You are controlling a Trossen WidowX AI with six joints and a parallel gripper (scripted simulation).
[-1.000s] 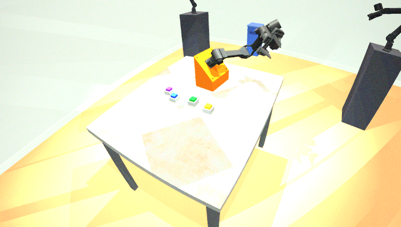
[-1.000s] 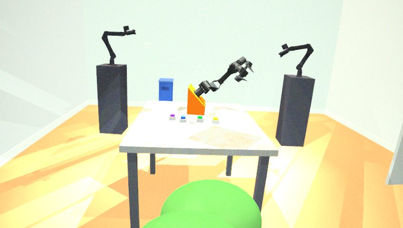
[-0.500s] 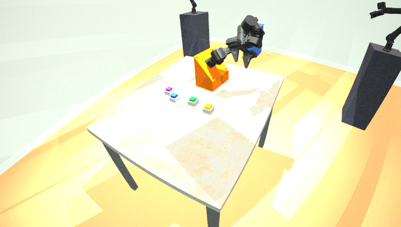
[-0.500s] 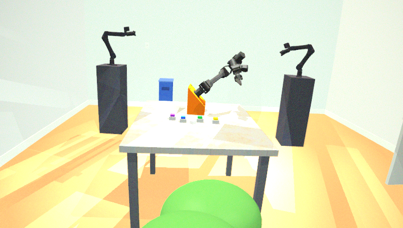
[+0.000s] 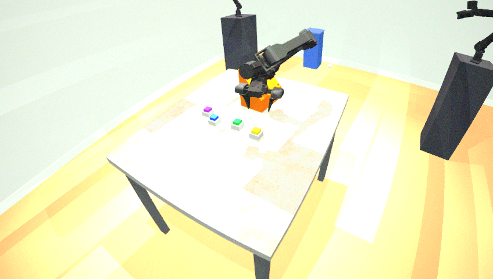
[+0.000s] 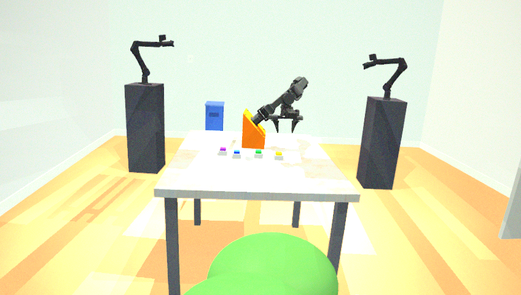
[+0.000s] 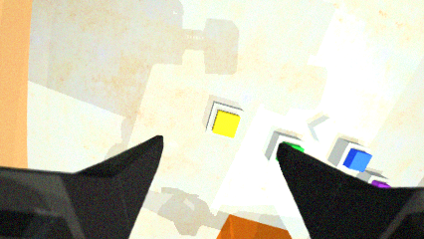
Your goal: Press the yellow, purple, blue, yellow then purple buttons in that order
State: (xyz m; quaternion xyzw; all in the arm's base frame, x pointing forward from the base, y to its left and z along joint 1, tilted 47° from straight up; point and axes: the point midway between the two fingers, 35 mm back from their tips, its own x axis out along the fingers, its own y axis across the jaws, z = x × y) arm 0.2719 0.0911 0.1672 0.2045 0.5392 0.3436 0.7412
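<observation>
Purple button (image 7: 380,184) half hidden behind wide-open, empty fingers.

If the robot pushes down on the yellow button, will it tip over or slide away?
Probably not. The yellow button sits in a low, squat white base flat on the table, so it looks unlikely to tip. A push straight down should sink the cap rather than slide it; an off-center or sideways nudge from the open gripper might shift it.

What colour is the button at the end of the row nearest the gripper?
Yellow, on a white base; the wrist view shows it best.
</observation>
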